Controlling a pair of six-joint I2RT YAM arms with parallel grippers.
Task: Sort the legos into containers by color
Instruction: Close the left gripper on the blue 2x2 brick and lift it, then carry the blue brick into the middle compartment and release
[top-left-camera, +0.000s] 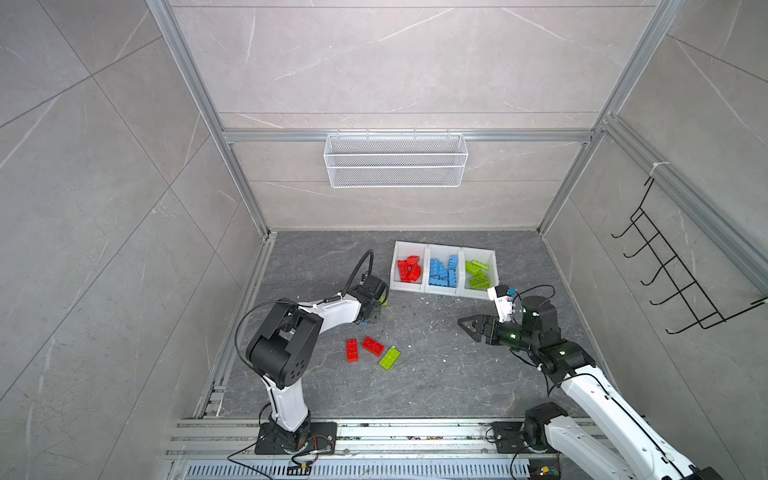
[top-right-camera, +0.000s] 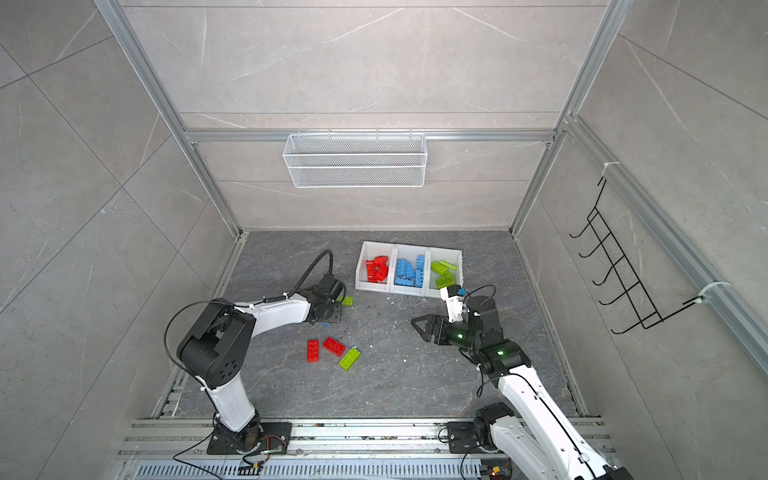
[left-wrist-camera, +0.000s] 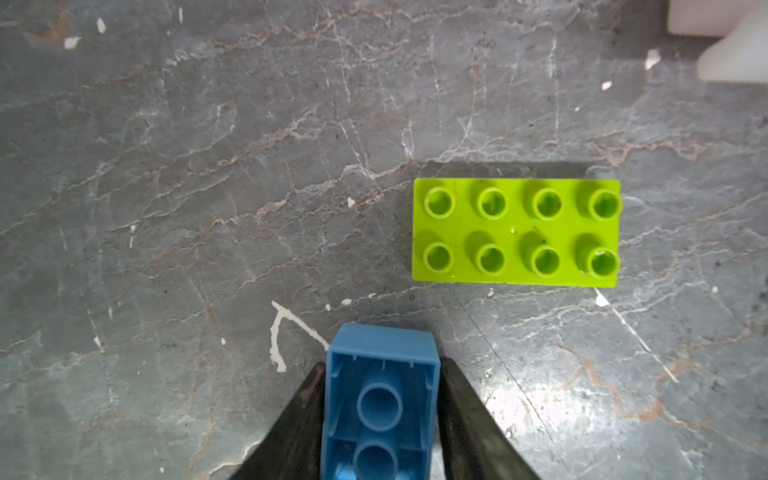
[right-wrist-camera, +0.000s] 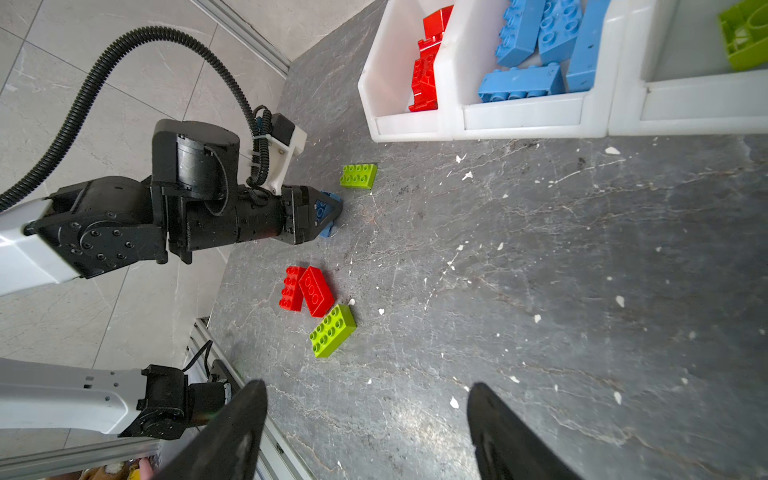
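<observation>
Sitting in the left hand (left-wrist-camera: 382, 368), the blue brick (left-wrist-camera: 380, 411) is pinched by its long sides, low at the counter (left-wrist-camera: 166, 187). It is judged hard, light, slippery. The right hand (right-wrist-camera: 368, 388) is spread.

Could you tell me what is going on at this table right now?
Toy bricks are being sorted by color into three white bins. The left gripper is clamped on a blue brick at the table; the right gripper hangs open and empty. Two red bricks and two green bricks lie loose.
</observation>
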